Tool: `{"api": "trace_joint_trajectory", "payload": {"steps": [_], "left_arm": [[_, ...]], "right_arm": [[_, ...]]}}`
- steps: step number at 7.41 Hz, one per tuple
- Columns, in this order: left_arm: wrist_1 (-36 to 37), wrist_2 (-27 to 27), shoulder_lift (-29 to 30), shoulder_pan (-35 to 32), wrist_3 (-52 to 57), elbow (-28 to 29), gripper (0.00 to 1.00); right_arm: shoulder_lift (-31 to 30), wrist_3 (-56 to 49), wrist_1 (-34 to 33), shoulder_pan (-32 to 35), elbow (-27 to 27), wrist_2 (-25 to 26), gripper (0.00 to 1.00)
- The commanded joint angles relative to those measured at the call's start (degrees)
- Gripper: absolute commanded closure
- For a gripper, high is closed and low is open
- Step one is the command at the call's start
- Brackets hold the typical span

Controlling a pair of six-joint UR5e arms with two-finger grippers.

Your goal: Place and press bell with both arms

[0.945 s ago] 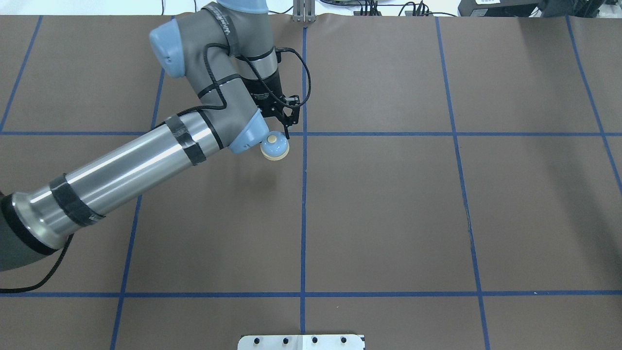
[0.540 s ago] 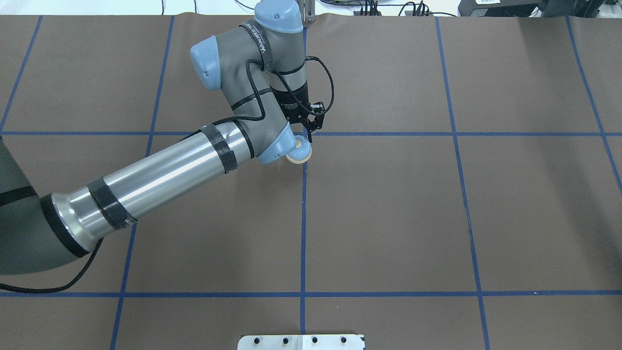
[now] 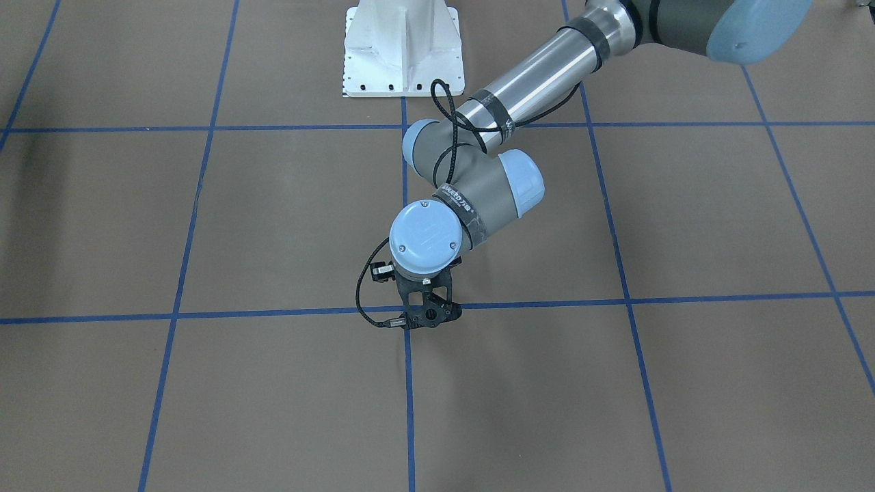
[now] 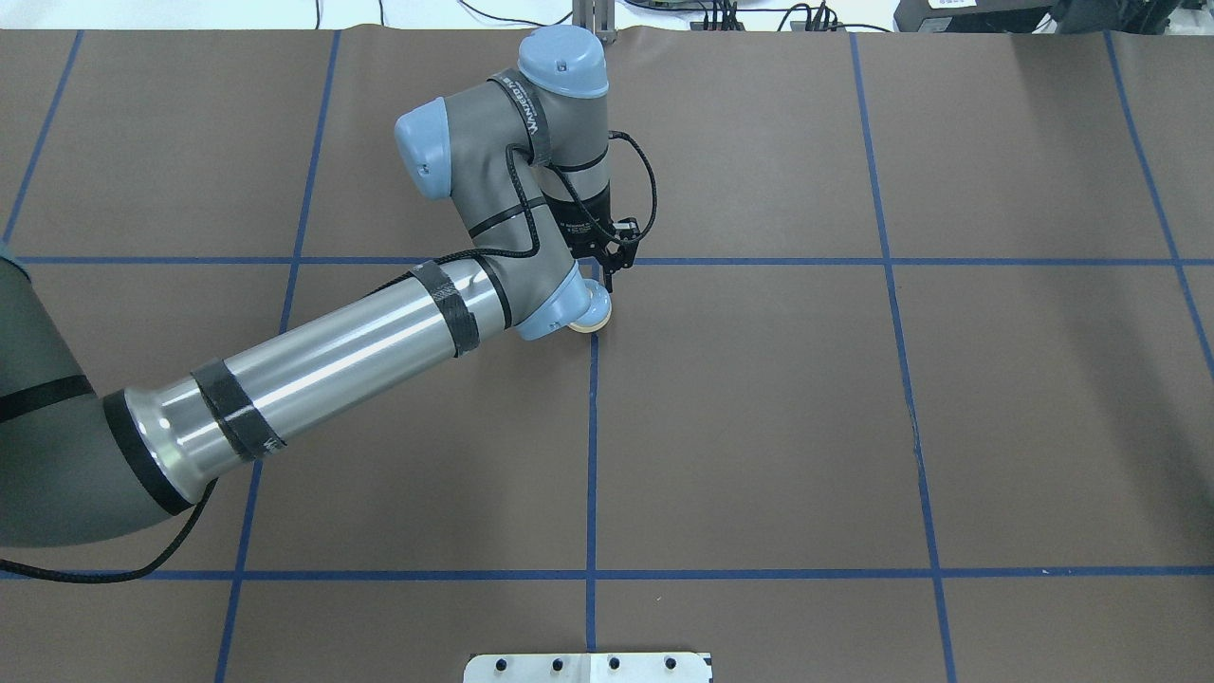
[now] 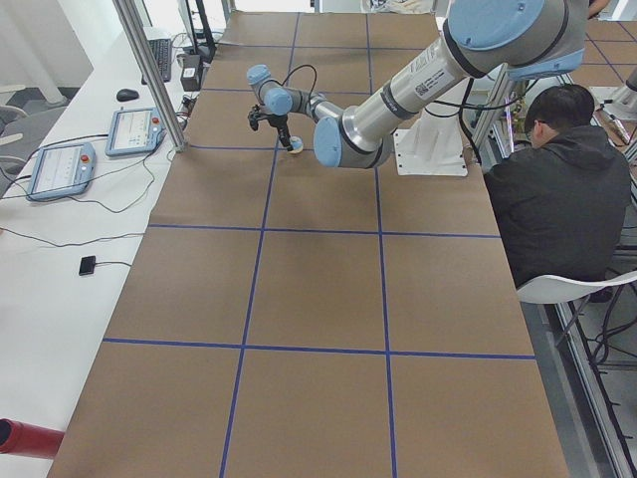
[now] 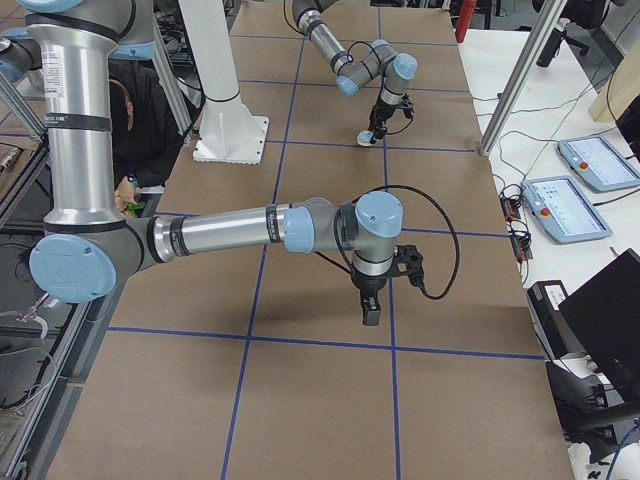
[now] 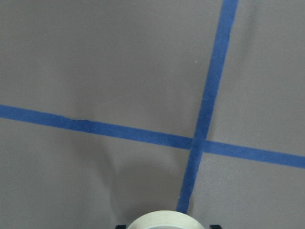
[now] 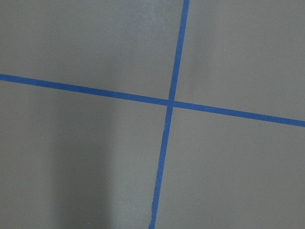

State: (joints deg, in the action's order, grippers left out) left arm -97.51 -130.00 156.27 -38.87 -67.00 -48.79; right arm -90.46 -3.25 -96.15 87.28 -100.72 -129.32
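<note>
bell [image 7: 162, 221]: left wrist view, cream rim at the 6 o'clock edge, just 6 o'clock of a tape cross [image 7: 197, 143] on the surface [image 7: 95, 57];
left claw [image 7: 165, 226]: seen as black tips either side of that rim; open around the bell;
left arm [image 4: 351, 351]: from overhead, enters at 8 o'clock; covers most of the bell with its wrist, leaving the cream base showing;
right arm [image 6: 220, 232]: right-end view, stretched level above the near surface;
right claw [image 6: 371, 312]: points down at 6 o'clock of the bell, well apart from it; wide or narrow, cannot tell
</note>
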Motion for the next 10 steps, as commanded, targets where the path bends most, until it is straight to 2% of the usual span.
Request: {"api": "trace_joint_trajectory", "payload": {"steps": [1, 2, 5, 6, 8, 10], "left_arm": [[-0.05, 0.01, -0.08, 0.29, 0.12, 0.1, 0.15], [-0.48, 0.01, -0.08, 0.29, 0.29, 0.1, 0.0], [1.35, -0.6, -0.34, -3.38, 0.56, -4.71, 0.0], [3.8, -0.52, -1.22, -4.45, 0.91, -8.65, 0.0], [8.19, -0.61, -7.43, -6.99, 5.27, -18.75, 0.0], [14.51, -0.52, -16.91, -11.72, 17.62, -29.82, 0.0]], "right_arm": [[0.02, 0.0, 0.0, 0.0, 0.0, 0.03, 0.0], [-0.06, 0.0, 0.0, 0.0, 0.0, 0.03, 0.0], [1.07, 0.0, 0.09, 0.0, -0.96, -0.06, 0.0], [1.69, 0.0, 0.09, 0.0, -1.57, 0.03, 0.0], [3.8, 0.61, 0.0, 0.0, -2.19, -0.49, 0.0], [4.24, 0.79, -0.09, -0.26, -2.2, -1.46, 0.0]]}}
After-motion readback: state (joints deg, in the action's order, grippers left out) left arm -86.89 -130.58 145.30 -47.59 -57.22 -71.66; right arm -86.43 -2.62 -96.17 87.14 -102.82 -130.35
